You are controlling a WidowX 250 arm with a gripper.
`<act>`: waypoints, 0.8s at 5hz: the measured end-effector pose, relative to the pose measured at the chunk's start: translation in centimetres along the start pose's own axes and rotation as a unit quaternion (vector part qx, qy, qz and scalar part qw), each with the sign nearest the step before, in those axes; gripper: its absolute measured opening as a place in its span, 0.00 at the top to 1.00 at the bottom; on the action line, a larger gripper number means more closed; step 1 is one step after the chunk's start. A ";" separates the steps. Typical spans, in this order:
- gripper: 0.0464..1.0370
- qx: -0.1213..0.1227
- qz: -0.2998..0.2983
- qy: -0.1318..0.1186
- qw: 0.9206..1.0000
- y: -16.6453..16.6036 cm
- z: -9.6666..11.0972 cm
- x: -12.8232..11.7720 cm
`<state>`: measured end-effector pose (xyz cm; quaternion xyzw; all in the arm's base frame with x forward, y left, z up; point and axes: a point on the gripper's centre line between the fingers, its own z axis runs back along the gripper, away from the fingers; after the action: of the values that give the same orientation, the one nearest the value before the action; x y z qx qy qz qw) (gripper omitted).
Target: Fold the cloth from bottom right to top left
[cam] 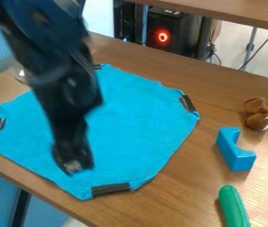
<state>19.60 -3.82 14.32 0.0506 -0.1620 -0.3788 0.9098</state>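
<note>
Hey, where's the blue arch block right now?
In the camera view, the blue arch block is on the table's right side, between the brown toy and the green object.

Way past the right of the blue cloth [133, 119], arm over its left half
A strip of wooden table [187, 164] leaves passage just right of the cloth, and the space over the cloth's right half is open too. The black arm [47, 48] and gripper [72, 165] obstruct its left half. Beyond the strip, right of the cloth, stand a blue block [236, 153], a brown toy [258, 114] and, lower right, a green toy [234, 206].
</note>
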 end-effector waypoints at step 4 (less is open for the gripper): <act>0.04 0.010 -0.054 0.066 0.996 0.7 -8.5 -0.6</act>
<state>22.45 -3.17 6.33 0.0936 -0.1026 -0.4211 0.8963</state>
